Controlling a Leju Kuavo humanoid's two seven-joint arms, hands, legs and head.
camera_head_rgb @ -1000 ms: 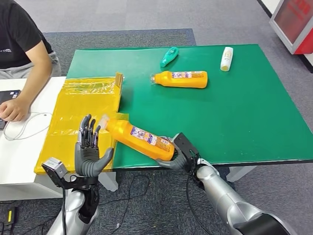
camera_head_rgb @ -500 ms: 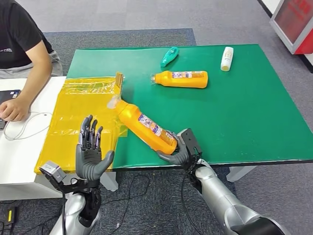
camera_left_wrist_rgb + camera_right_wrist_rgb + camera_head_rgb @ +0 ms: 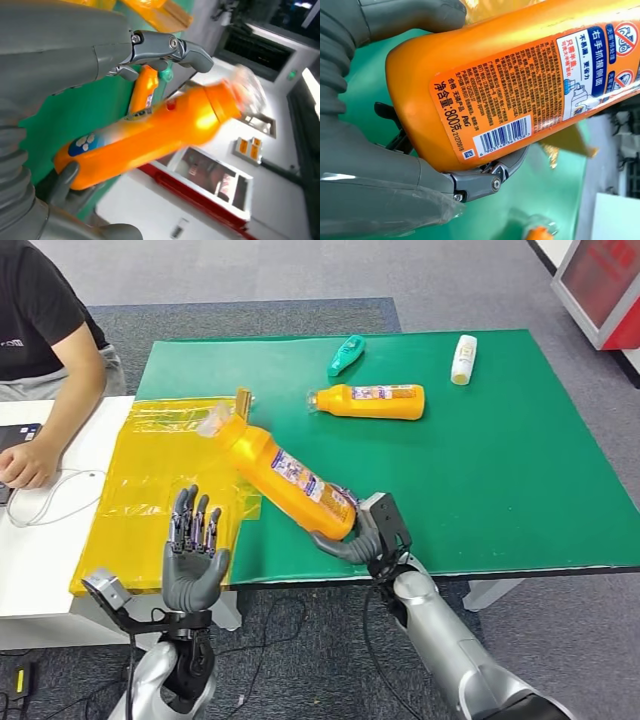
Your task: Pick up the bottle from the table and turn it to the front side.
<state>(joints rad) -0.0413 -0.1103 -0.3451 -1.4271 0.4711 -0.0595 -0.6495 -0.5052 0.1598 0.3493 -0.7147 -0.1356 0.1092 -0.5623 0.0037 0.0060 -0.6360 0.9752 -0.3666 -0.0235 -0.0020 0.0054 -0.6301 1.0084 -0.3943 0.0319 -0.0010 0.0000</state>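
Note:
In the head view my right hand [image 3: 364,537] grips the base of an orange bottle [image 3: 290,480] near the green table's [image 3: 490,490] front edge. The bottle is tilted, its clear-capped neck raised toward the far left over the yellow sheet [image 3: 151,470]. The right wrist view shows the bottle [image 3: 508,85] with its back label and barcode facing the camera, my fingers [image 3: 493,177] wrapped under it. My left hand [image 3: 192,558] stands apart to the left with spread upright fingers, holding nothing. From the left wrist view the bottle [image 3: 151,135] lies beyond my fingers [image 3: 170,47].
A second orange bottle [image 3: 373,400], a teal bottle [image 3: 346,355] and a white bottle [image 3: 463,360] lie at the table's far side. A small cardboard piece [image 3: 243,400] stands by the yellow sheet. A person [image 3: 45,350] sits at the white table [image 3: 45,560] on the left.
My right hand has lifted the bottle and swung its neck up and toward the far left, off the table. My left hand has shifted slightly right and stays open.

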